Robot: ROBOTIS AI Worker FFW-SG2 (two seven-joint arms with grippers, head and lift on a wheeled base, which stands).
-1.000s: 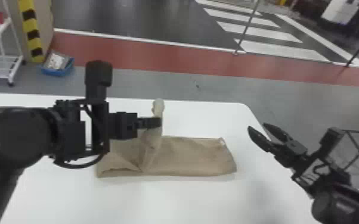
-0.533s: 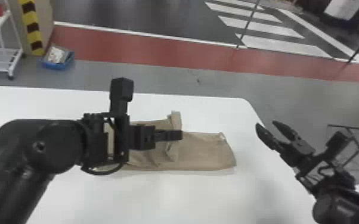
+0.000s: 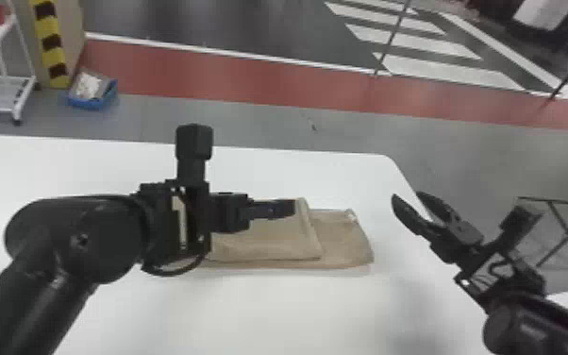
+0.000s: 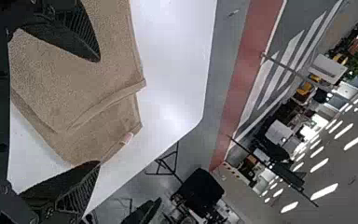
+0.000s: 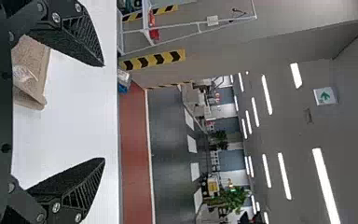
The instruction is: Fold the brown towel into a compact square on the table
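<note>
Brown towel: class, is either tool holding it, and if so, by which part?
Nothing is held: the left tool has its fingers spread over the brown towel, and the right tool is open too.

A white rack (image 3: 1, 33) is standing beside a yellow-and-black striped post (image 3: 52, 45); a blue bin (image 3: 91, 101) is sitting near them on the grey floor (image 3: 250, 123), holding pale contents.

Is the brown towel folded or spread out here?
Partly folded: the towel has a flap over it, leaving its right end uncovered.
</note>
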